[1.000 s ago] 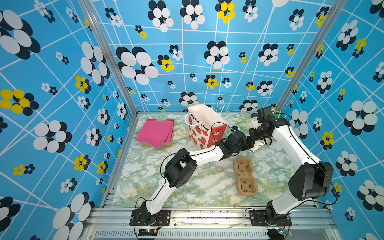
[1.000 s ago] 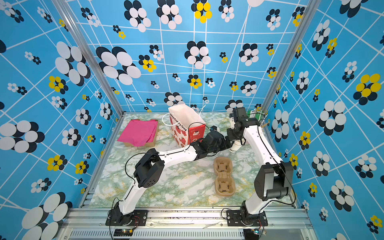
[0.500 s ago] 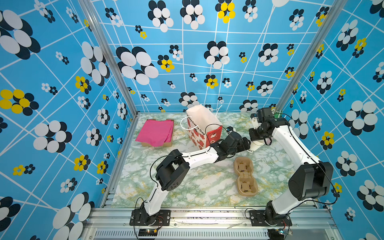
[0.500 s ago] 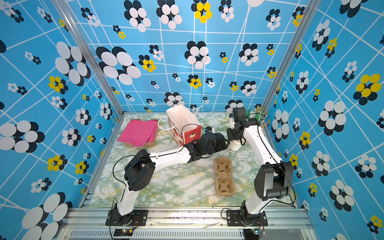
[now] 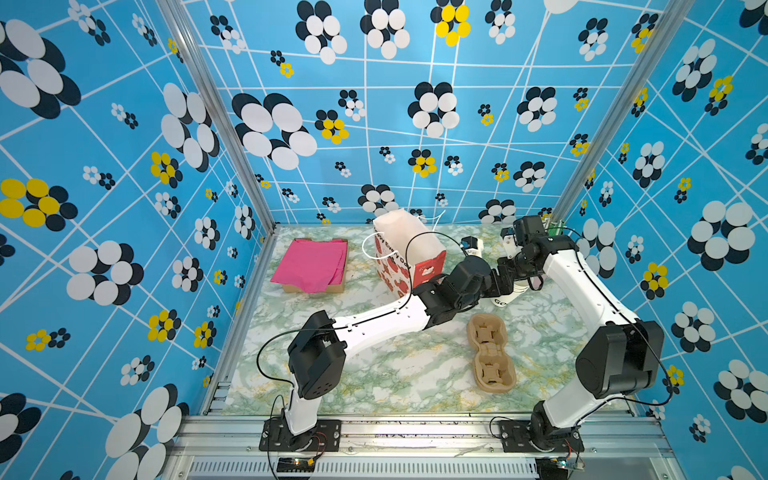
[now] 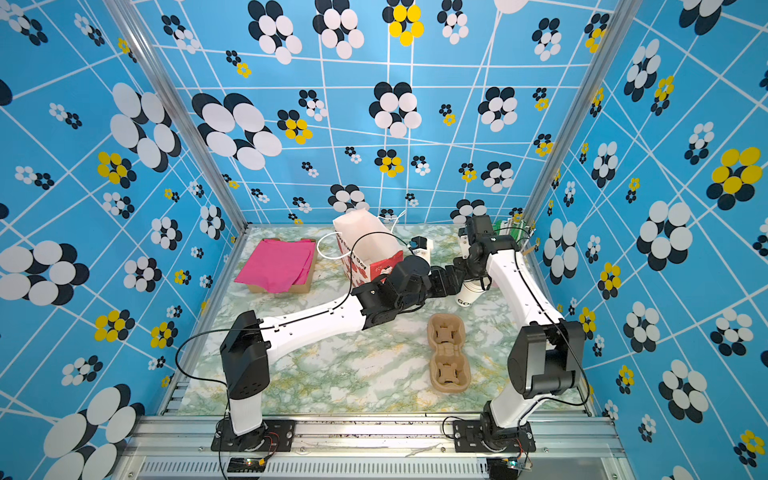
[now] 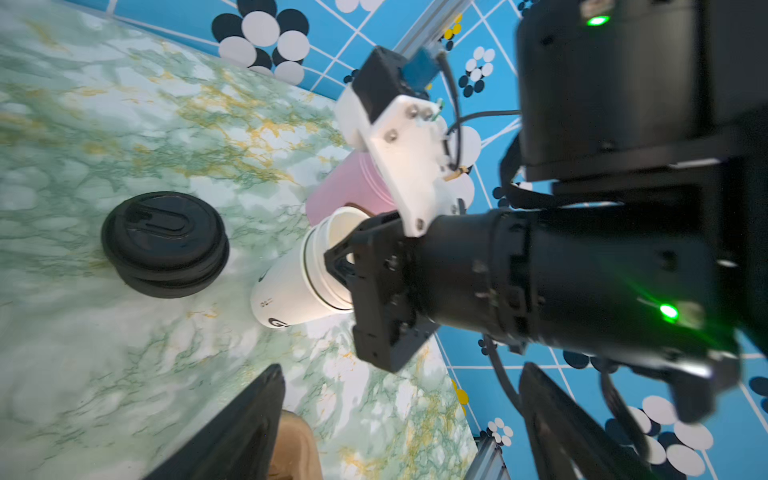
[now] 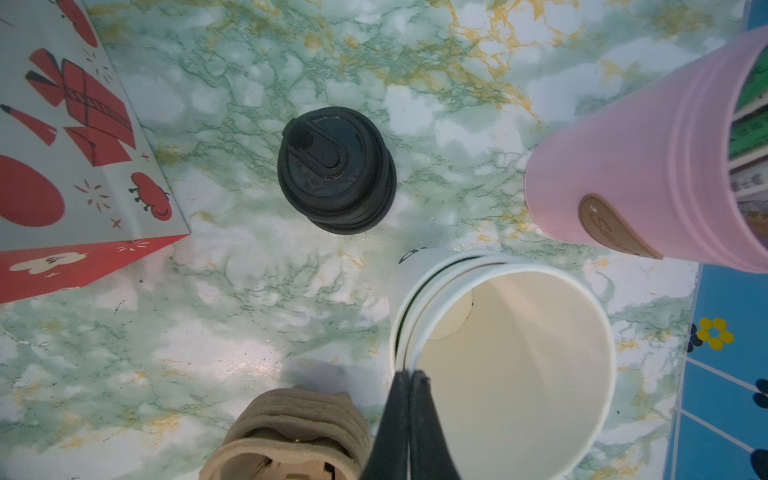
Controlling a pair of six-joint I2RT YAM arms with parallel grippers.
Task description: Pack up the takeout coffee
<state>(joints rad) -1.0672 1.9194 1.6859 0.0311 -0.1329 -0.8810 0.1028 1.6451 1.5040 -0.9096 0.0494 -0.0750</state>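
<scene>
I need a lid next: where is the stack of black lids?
In the right wrist view the black lids sit on the right half of the marble table, between the gift bag and the stacked white paper cups, touching neither.

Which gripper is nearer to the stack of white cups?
Right. The right gripper pinches the top rim of the white cups; the left gripper is open, just short of them.

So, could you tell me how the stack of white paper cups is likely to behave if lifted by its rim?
The stack of nested white paper cups looks empty inside, so probably light. Its thin rim may buckle where the right gripper pinches it. With several rims showing, the top cup might slide out and leave the others behind.
</scene>
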